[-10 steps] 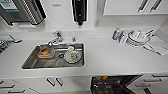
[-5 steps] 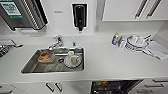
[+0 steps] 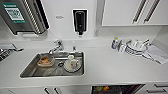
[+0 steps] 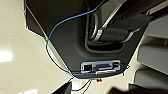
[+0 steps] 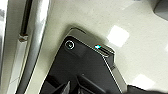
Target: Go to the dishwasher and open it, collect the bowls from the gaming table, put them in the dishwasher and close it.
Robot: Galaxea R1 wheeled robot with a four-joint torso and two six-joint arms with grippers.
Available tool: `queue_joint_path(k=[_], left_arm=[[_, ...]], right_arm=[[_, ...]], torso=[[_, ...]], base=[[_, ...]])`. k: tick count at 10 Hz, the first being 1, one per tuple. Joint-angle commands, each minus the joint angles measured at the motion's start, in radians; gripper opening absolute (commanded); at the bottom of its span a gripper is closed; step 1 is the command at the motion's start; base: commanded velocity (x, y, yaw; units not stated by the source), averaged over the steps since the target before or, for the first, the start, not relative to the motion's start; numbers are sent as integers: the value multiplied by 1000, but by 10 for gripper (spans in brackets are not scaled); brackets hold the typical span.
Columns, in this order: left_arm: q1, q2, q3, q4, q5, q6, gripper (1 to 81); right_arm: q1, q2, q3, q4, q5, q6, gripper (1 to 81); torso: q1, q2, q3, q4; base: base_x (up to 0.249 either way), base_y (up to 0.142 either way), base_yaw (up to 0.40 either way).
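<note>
Under the white counter's front edge, a dark opening shows at the lower right of the head view. This looks like the dishwasher (image 3: 126, 89) standing open. Green and orange rounded shapes (image 3: 103, 88) lie inside it, too blurred to tell whether they are bowls. The gaming table is out of view. Both wrist views look down past my own dark body onto pale floor, and I cannot tell the state of either gripper from them.
A steel sink (image 3: 30, 73) holds a tub of orange food (image 3: 45, 60) and a cup on a plate (image 3: 72, 64). A dish rack with plates (image 3: 136, 47) stands at the back right. On the wall hang a black soap dispenser (image 3: 80, 21) and a towel dispenser (image 3: 23, 16).
The whole head picture has shifted: counter and sink now sit lower and slightly further left, so the camera moved. Nothing on the counter has moved.
</note>
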Motion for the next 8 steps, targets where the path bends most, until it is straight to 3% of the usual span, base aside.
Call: queue_joint_path(k=[1,4,5,8], left_arm=[[28,-5,0,-3,60,5,811],[28,-6,0,-3,62,5,811],[25,-6,0,-3,63,4,811],[21,-9,0,-4,71,4,811]], right_arm=[[28,-20,-42,26,-66,30,811],[29,2,-68,29,-68,117,811],[31,2,-67,29,-63,148,811],[101,11,-68,29,-59,303,811]], torso=[[61,-95,0,0],[129,-204,0,0],[86,-138,0,0],[128,-204,1,0]], base=[[0,0,0],[0,0,0],[0,0,0],[0,0,0]])
